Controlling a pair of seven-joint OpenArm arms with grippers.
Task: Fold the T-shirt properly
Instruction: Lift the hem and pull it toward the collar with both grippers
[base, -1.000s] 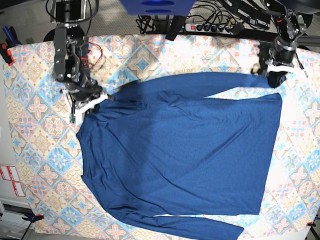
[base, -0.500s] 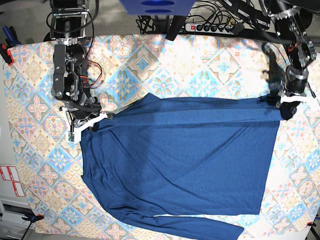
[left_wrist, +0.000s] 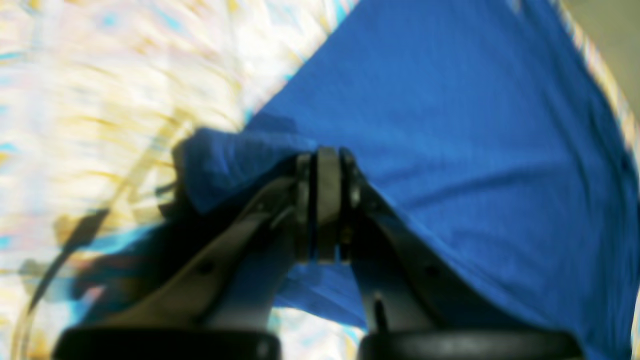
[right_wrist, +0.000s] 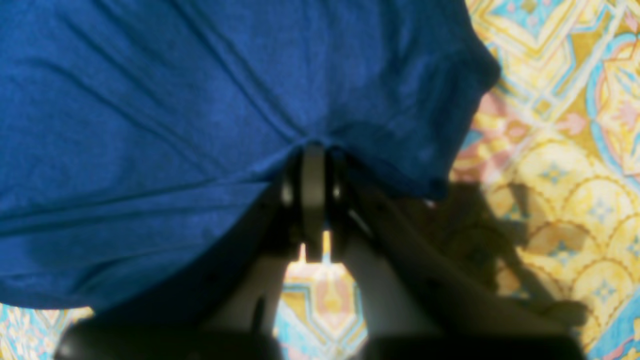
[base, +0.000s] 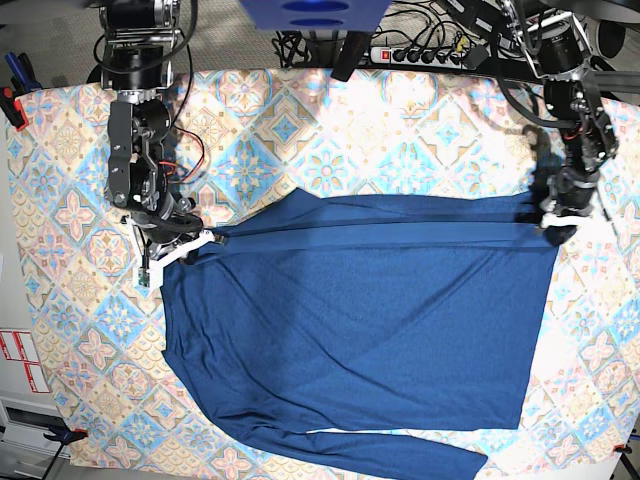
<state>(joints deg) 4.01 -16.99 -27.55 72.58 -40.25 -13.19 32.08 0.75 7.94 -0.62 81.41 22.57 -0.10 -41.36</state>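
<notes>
The dark navy long-sleeved T-shirt (base: 370, 320) lies spread flat on the patterned table (base: 330, 130). Its upper sleeve is stretched in a straight band across the top of the body. My left gripper (base: 556, 222) is shut on the fabric at the shirt's upper right corner, and the left wrist view (left_wrist: 327, 165) shows it pinching a bunched fold. My right gripper (base: 205, 240) is shut on the shoulder edge at the upper left, as the right wrist view (right_wrist: 312, 160) shows. The other sleeve (base: 400, 455) lies along the bottom edge.
A power strip (base: 420, 55) and cables lie beyond the table's far edge. A blue object (base: 310, 12) hangs at the top centre. Red-and-white labels (base: 22, 360) sit off the table's left side. Patterned cloth shows above the shirt and along both sides.
My left gripper has carried the sleeve end down from the far right corner onto the shirt's top edge. My right gripper has shifted down and slightly right. The loose sleeve is now pulled taut.
</notes>
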